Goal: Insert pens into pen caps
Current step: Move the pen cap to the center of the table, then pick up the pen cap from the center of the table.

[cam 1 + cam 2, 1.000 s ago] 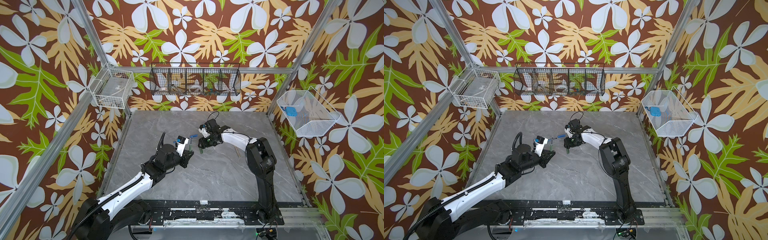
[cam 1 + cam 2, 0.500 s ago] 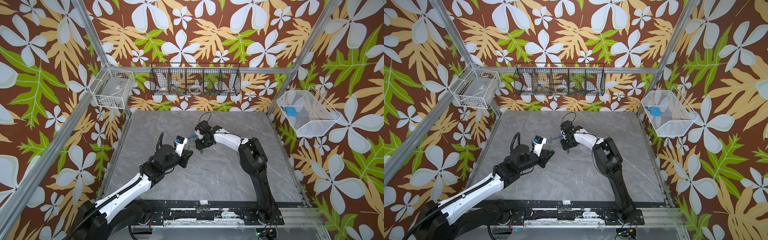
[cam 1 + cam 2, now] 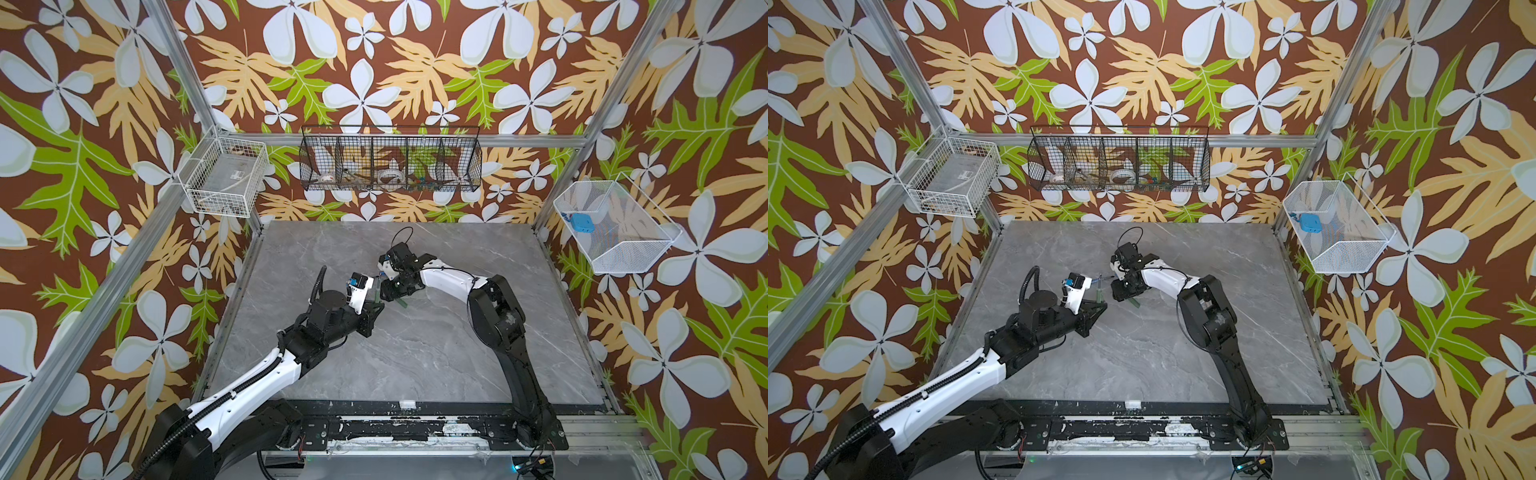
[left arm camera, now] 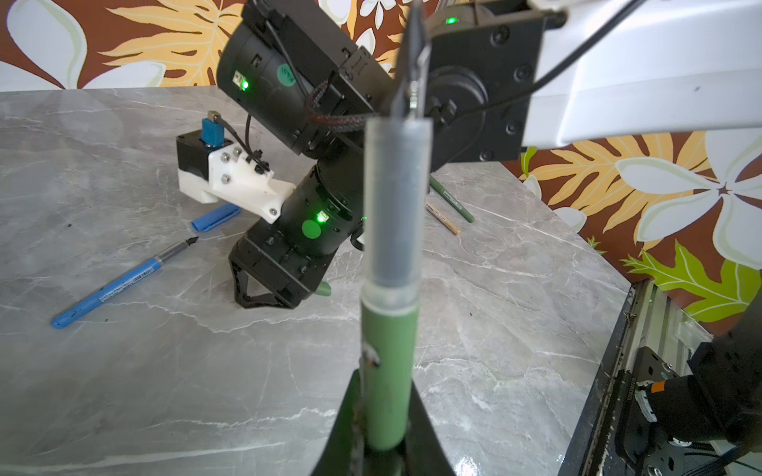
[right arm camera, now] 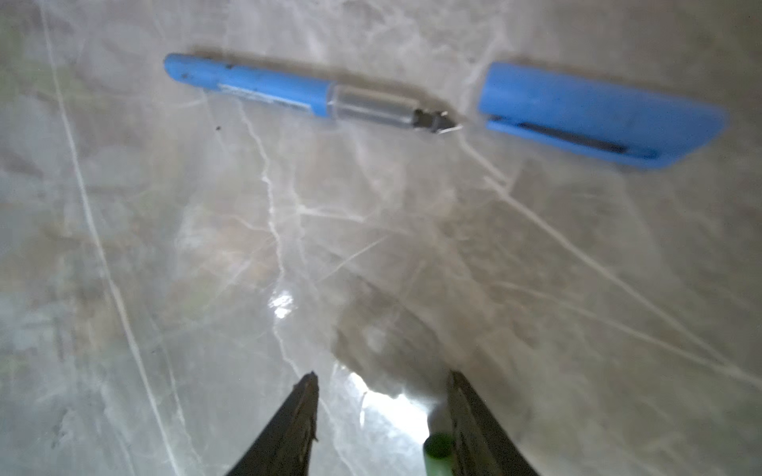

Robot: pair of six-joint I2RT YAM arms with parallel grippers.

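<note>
**Status.** No pen can be confirmed as capped. My left pincer [image 3: 377, 308] is clamped tight on the barrel of a green pen [image 4: 389, 371]. It holds the pen upright above the middle of the desk [image 3: 415, 353], with the dark tip bare and pointing up. My right pincer [image 5: 383, 375] is down at the desk surface just beside it, jaws standing partly apart and gripping nothing. A green cap [image 5: 438, 451] lies against the inner face of one finger, not centred between the two.

**Remaining.** The green cap has to be gripped, lifted and pushed over the held tip. The blue pen [image 5: 255, 84] lies uncapped on the desk, and the blue cap [image 5: 593, 111] lies just off its tip. A tan pen [image 4: 443, 218] and a second green pen [image 4: 451, 200] lie side by side beyond my right wrist, toward the desk's right edge. I cannot tell whether they are capped, and no other caps are in view.

**Obstructions.** The blue pair lies near my right pincer but clear of its jaws. My judgement is that the off-centre cap may roll or tip when the jaws close. My right wrist also sits close to the bare pen tip, which leaves little room for lining the cap up.
</note>
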